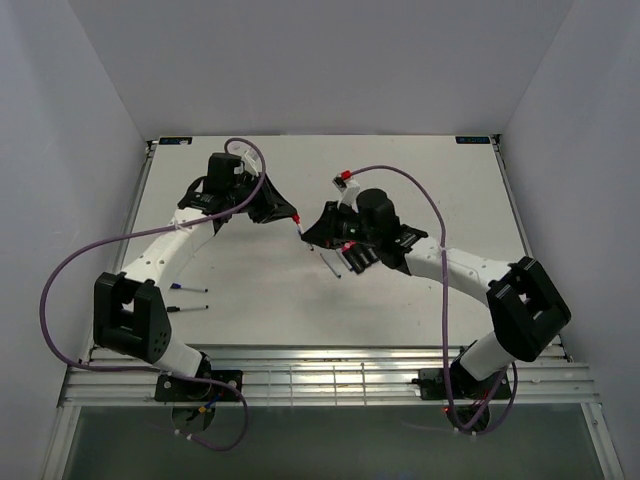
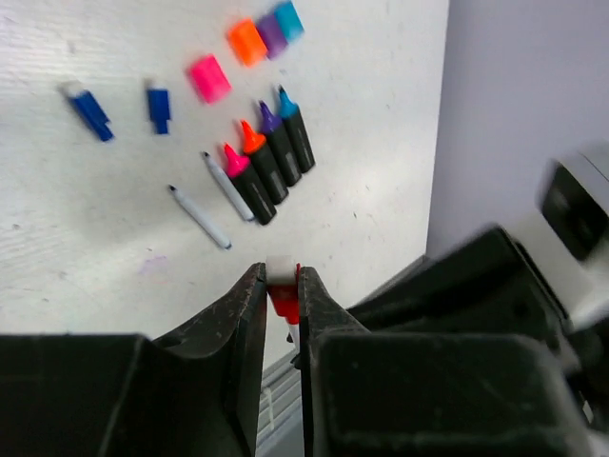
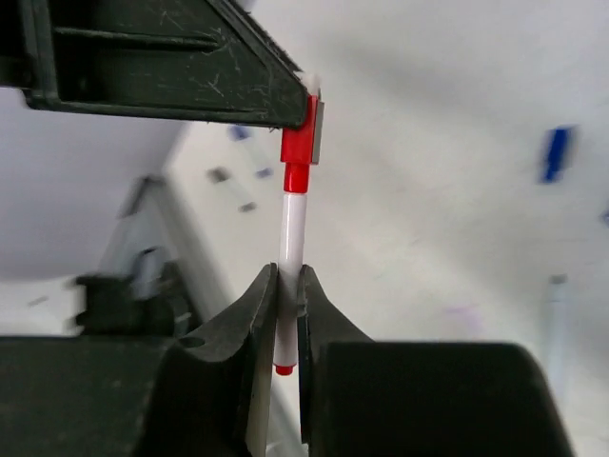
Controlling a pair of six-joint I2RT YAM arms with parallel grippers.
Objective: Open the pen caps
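A thin white pen [image 3: 290,238] hangs in the air between both arms above the middle of the table. My right gripper [image 3: 287,286] is shut on its white body near the red tail end. The red cap [image 3: 298,152] sits on the pen's other end, and my left gripper [image 2: 283,286] is shut on that cap [image 2: 283,297]. From above, the left gripper [image 1: 296,218] and the right gripper [image 1: 308,238] almost meet. On the table lie loose pink [image 2: 208,78], orange [image 2: 246,42], purple [image 2: 271,33] and cyan [image 2: 288,19] caps, and two blue caps [image 2: 91,112].
Several uncapped black markers [image 2: 271,157] lie side by side on the table, with two uncapped thin white pens [image 2: 226,186] beside them. Two more thin pens [image 1: 190,289] lie near the left arm. A metal grille [image 1: 320,375] runs along the table's near edge.
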